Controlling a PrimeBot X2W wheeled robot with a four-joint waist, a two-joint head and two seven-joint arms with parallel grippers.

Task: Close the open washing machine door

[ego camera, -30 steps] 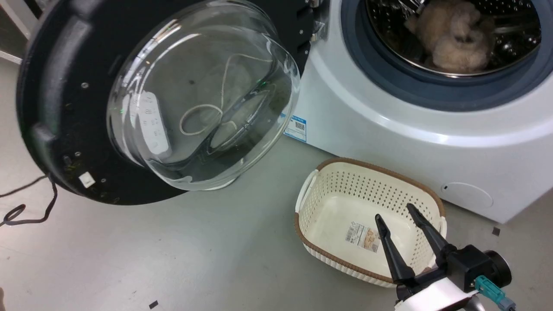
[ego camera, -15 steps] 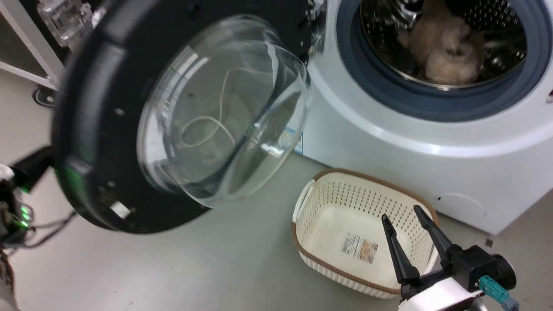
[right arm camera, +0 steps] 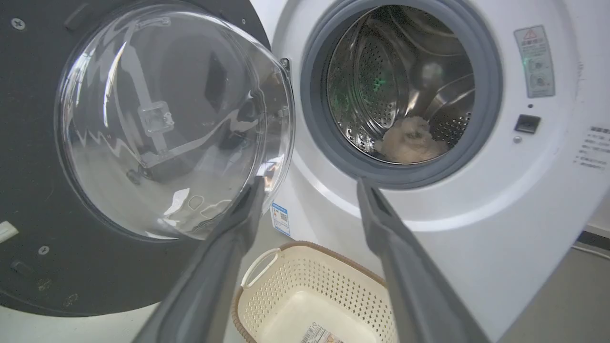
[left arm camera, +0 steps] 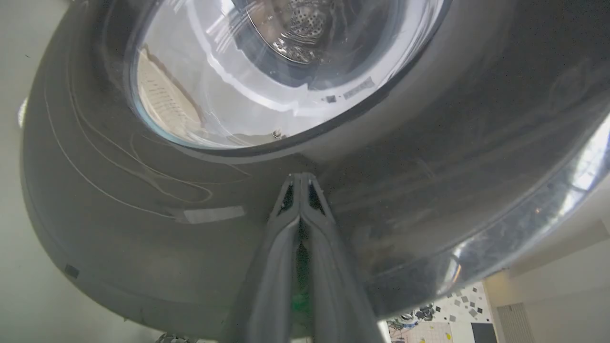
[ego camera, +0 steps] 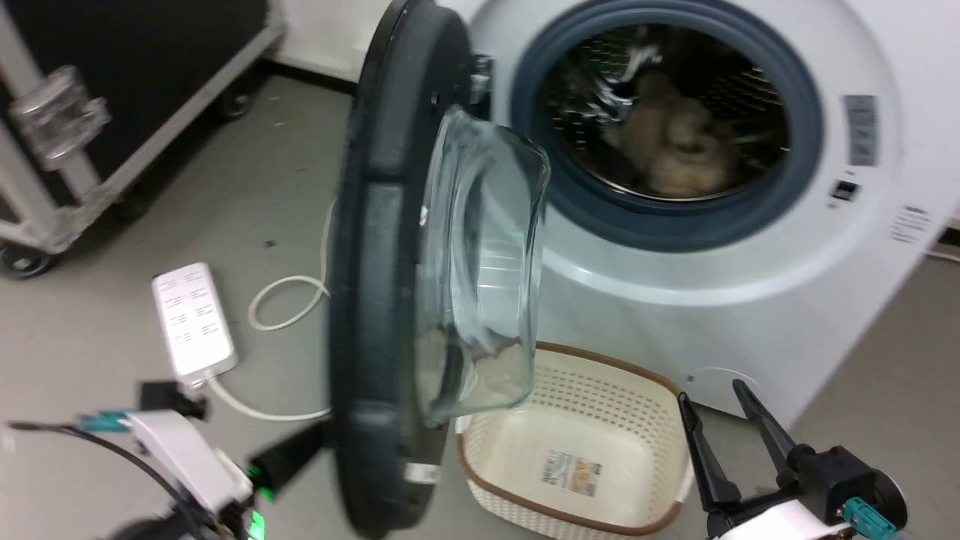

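Note:
The washing machine door, a black disc with a bulging glass bowl, stands half-swung and edge-on to the head view. Beside it stands the white washing machine with its drum open. My left gripper is shut, and its fingertips press on the door's dark outer face just below the window. My right gripper hangs open at the lower right, apart from the door. In the right wrist view the right gripper frames the door and the washing machine.
A cream perforated basket sits on the floor before the machine, under the door's glass bowl. A beige fluffy item lies in the drum. A white power strip with its cable and a black wheeled case are at the left.
The door has swung from wide open toward the machine and now shows edge-on. My left arm has come into view beside it. The head camera has shifted; the right gripper stays open.

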